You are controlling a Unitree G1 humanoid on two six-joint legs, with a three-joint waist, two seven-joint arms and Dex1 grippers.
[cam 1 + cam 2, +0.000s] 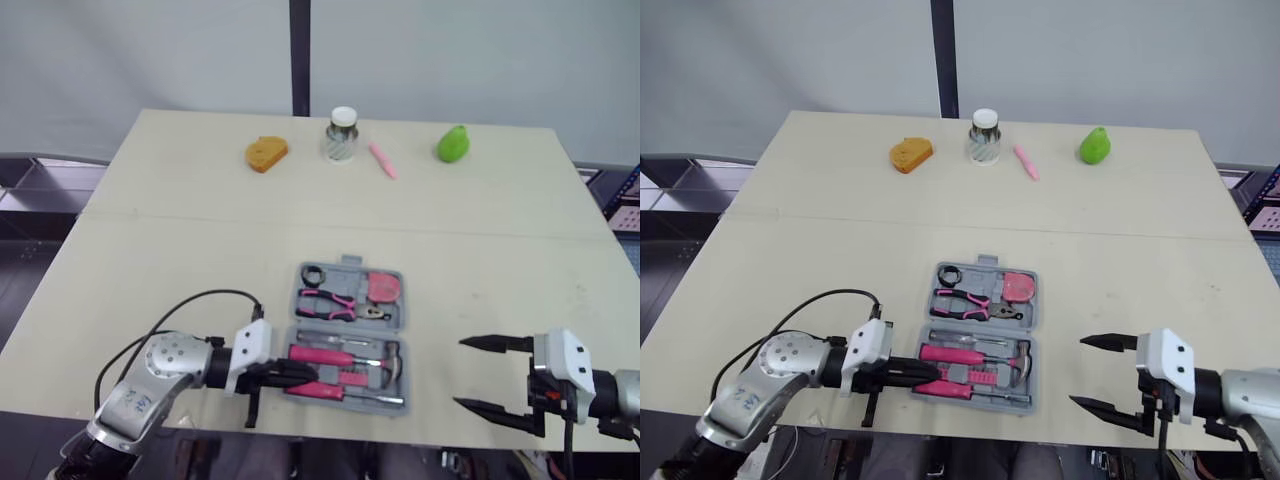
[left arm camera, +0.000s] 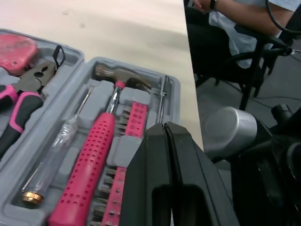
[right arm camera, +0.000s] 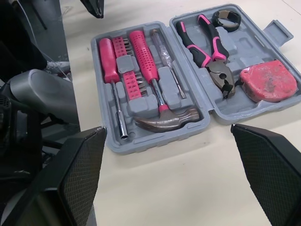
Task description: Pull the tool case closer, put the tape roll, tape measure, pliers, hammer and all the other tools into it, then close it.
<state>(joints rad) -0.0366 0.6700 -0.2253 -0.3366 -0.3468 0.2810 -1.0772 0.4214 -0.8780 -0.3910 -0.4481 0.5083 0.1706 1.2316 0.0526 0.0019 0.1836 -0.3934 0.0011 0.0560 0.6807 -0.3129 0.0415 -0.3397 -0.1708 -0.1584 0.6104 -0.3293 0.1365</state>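
The grey tool case (image 1: 350, 264) lies open near the table's front edge. Its far half holds a black tape roll (image 1: 313, 274), pink-handled pliers (image 1: 328, 303) and a pink tape measure (image 1: 383, 287). The near half holds a hammer (image 1: 393, 358) with a pink grip, screwdrivers (image 3: 110, 61) and a row of bits. My left gripper (image 1: 300, 375) is shut, its tips over the near half's left side above the pink handles. Right of the case, my right gripper (image 1: 462, 373) is open and holds nothing, its fingers (image 3: 80, 165) facing the case.
At the table's far side sit an orange object (image 1: 266, 153), a white-lidded jar (image 1: 342, 135), a pink pen (image 1: 383, 160) and a green pear (image 1: 453, 144). A person (image 2: 235, 14) sits on a chair beyond the table's front edge.
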